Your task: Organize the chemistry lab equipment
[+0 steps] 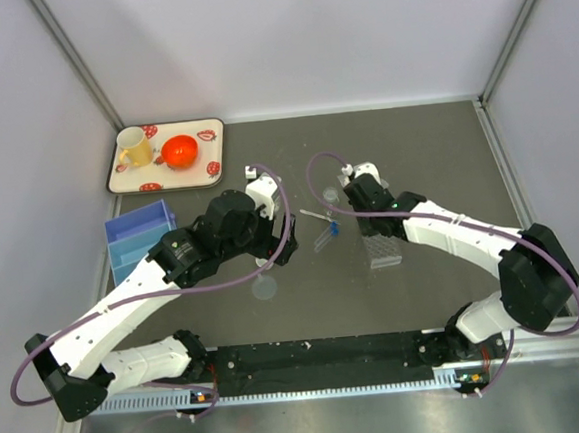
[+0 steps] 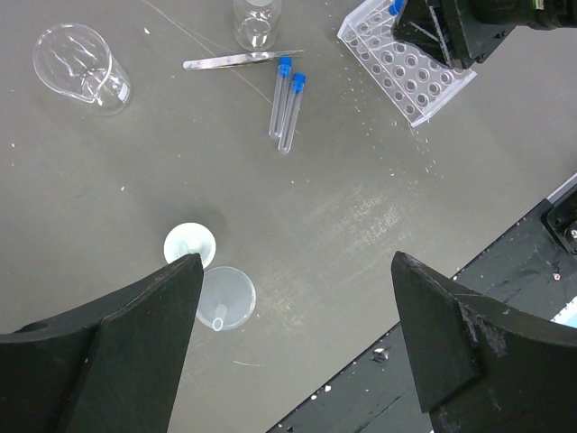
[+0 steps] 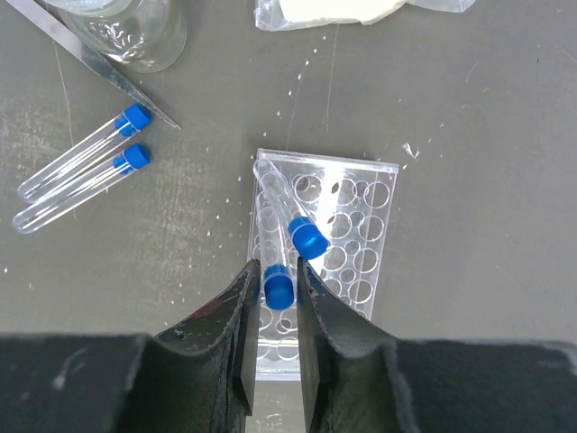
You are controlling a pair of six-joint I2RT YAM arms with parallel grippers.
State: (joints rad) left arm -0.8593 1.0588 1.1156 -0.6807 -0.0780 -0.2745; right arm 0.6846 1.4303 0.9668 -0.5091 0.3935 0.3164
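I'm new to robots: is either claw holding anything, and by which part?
Left gripper: open, empty. Right gripper: fingers flank the blue cap of a tube standing in the rack; whether they pinch it cannot be told.

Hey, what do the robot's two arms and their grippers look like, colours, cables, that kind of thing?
Both the left arm and right arm have white links with bulky black joints, and a purple cable runs in loose loops along each. The left gripper and right gripper each have two thick black wedge-shaped fingers, scuffed with pale marks.
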